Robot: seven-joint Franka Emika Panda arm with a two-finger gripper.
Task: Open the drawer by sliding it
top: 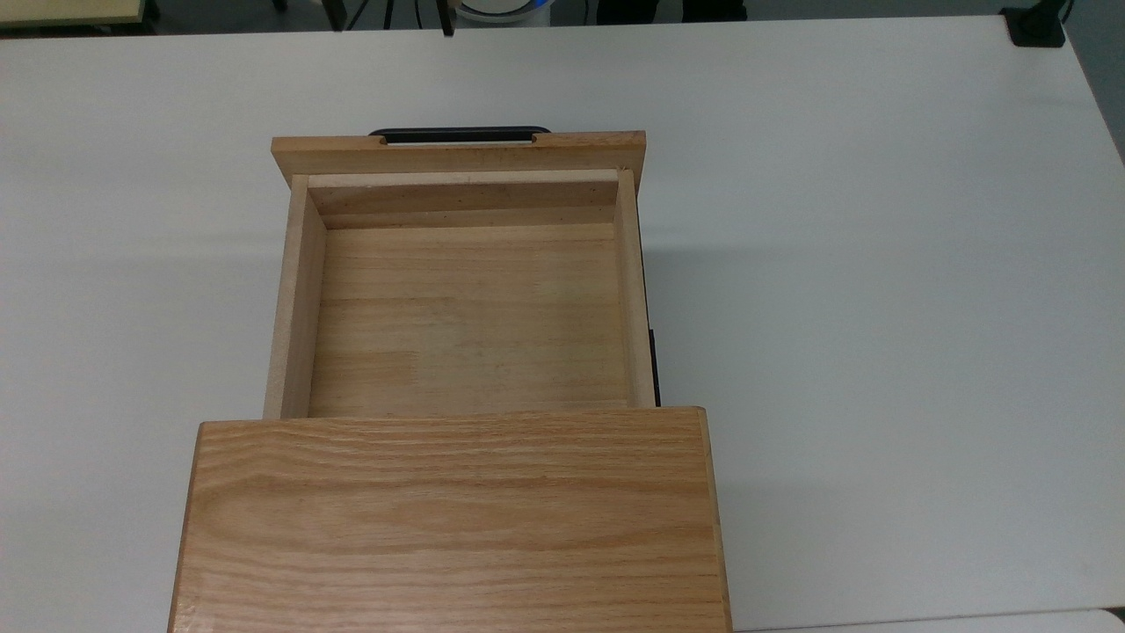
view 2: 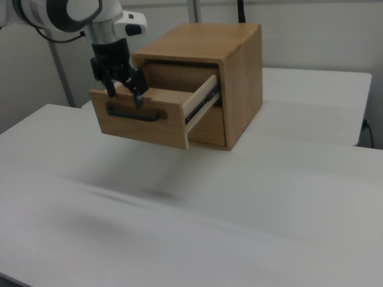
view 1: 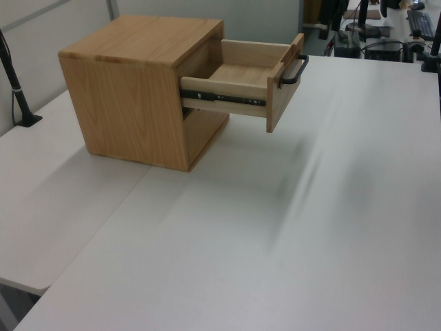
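Top view first: the light wooden box-shaped drawer (top: 466, 316) with its pale plain interior stands pulled well out of the oak-grain cabinet casing (top: 450, 519), toward the top view's upper edge, and its long thin black metal bar handle (top: 460, 134) peeks out beyond the front panel. The white table (top: 879, 264) around it is bare, so I judge nothing blocks the slide path. Left view next: a black metal runner (view 1: 224, 97) along the drawer's side suggests it travels stiffly straight and fairly smoothly; rigid wood, empty, so probably light on its rails, with the casing likely heavy enough to stay put. The bar handle, standing off the panel, looks the natural place to hook or pinch. Right view last: the black two-finger gripper (view 2: 124, 89) on the white arm (view 2: 66, 13) hangs just above the drawer's front panel, over the handle, fingers spread apart and holding nothing. From the drawer's extension, the opening appears essentially done.
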